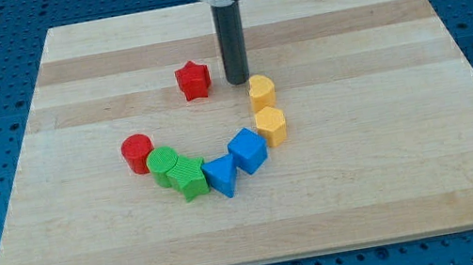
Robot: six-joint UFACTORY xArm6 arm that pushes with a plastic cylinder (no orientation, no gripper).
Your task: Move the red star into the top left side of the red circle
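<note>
Eight blocks are being carried by the worktop (pixel 397 183). The red star (pixel 193 80) is being kept well up and right of the red circle (pixel 137 154). No hand is fitted; my tip (pixel 238 81) is being held just right of the star.

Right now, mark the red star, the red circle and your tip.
red star (pixel 193 79), camera view, middle of its top face.
red circle (pixel 137 152), camera view, centre of its top.
my tip (pixel 237 81), camera view, rod's very end, just right of the star.
</note>
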